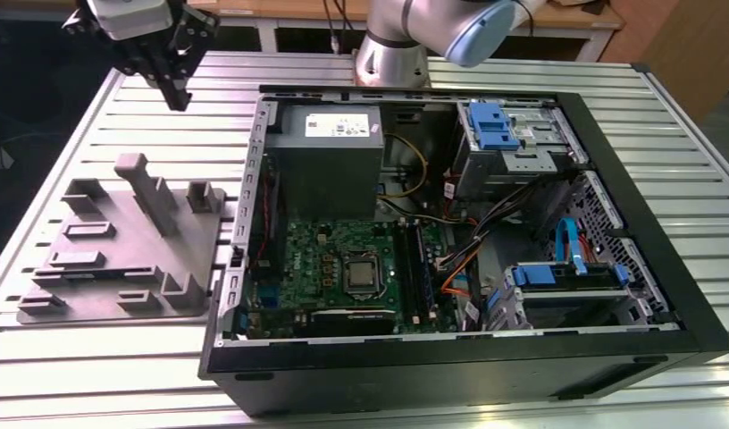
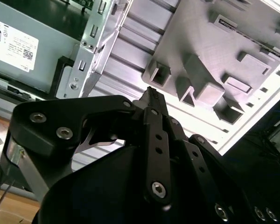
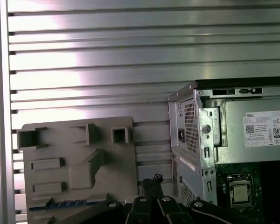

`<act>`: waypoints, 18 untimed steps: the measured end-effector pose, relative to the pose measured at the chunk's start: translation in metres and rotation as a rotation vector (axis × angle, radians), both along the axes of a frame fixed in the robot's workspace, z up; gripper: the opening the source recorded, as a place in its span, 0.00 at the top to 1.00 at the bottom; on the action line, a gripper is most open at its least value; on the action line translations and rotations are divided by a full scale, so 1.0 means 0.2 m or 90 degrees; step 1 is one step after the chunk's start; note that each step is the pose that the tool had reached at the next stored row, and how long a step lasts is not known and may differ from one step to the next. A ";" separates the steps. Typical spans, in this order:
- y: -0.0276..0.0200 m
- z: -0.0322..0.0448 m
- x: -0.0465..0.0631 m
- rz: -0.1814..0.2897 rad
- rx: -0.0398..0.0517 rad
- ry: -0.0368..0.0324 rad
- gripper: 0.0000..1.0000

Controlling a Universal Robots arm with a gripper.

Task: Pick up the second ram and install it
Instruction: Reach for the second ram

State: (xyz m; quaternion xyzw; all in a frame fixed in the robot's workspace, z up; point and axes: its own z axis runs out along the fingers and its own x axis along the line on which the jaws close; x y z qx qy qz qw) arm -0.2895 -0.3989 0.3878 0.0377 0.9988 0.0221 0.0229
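The second ram (image 3: 60,204) shows in the first wrist view as a thin dark blue strip standing on edge in the slots of the grey holder plate (image 3: 74,158). My gripper (image 1: 175,94) hangs high over the slatted table, beyond the far end of that plate (image 1: 114,241) and to the exterior view's left of the open computer case (image 1: 460,366). Its black fingers (image 2: 150,93) are pressed together with nothing between them. In the first wrist view the fingertips (image 3: 151,179) sit between the plate and the case wall.
Inside the case lie the green motherboard (image 1: 317,259) with its processor socket (image 1: 362,277), black memory slots (image 1: 414,268), the grey power-supply box (image 1: 329,152), loose cables and blue-latched drive cages (image 1: 561,277). The arm's base (image 1: 395,54) stands behind the case.
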 end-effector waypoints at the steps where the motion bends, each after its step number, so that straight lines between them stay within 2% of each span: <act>1: 0.000 -0.001 -0.01 0.000 0.0000 0.0000 0.90; 18: 0.000 -0.025 -0.17 0.000 0.0000 -0.0003 0.90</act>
